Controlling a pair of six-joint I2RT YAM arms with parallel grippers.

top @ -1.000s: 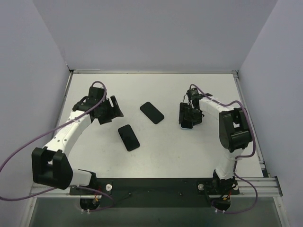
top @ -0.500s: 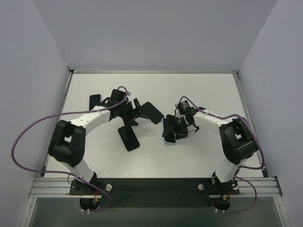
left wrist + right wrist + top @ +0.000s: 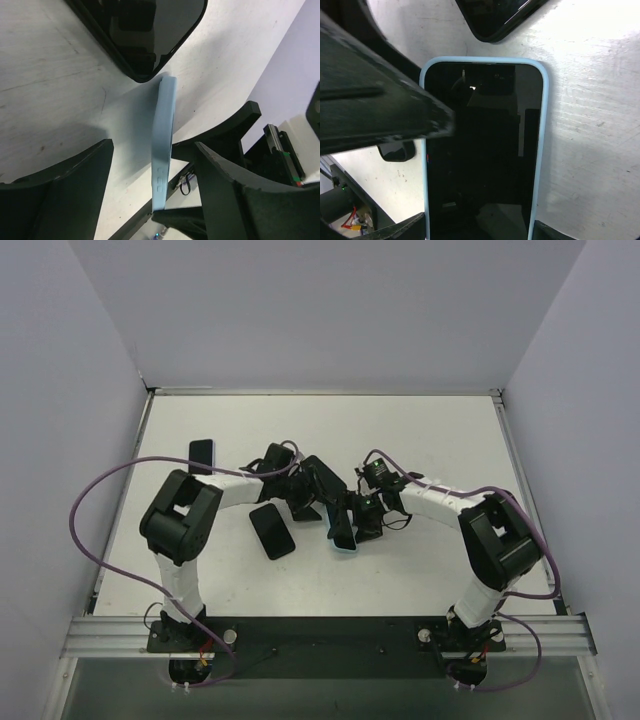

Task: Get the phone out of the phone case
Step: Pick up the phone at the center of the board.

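Setup step, no extraction yet: phone (image 3: 482, 150) sits fully in case (image 3: 163, 150), and the blue rim runs unbroken round the part showing in the right wrist view. Both are mid-counter, well clear of every edge, tilted up on edge rather than flat. Can't tell whether the case touches the counter.

Right gripper (image 3: 362, 520) is clamped across the case near one end and carries it. Left gripper (image 3: 328, 495) is at the other end, jaws apart, one finger either side of the thin edge, with no contact as far as I can see.

Spare phone (image 3: 140, 35) lies flat just beside the case's free end. Second spare (image 3: 272, 531) lies toward the left edge.

Next, my read: left closes on a rim corner and peels it off the phone while right holds firm. Needs a bite on rim only, not on the glass. Soft case will likely flex, so slip is the risk, plus knocking the nearby spare.
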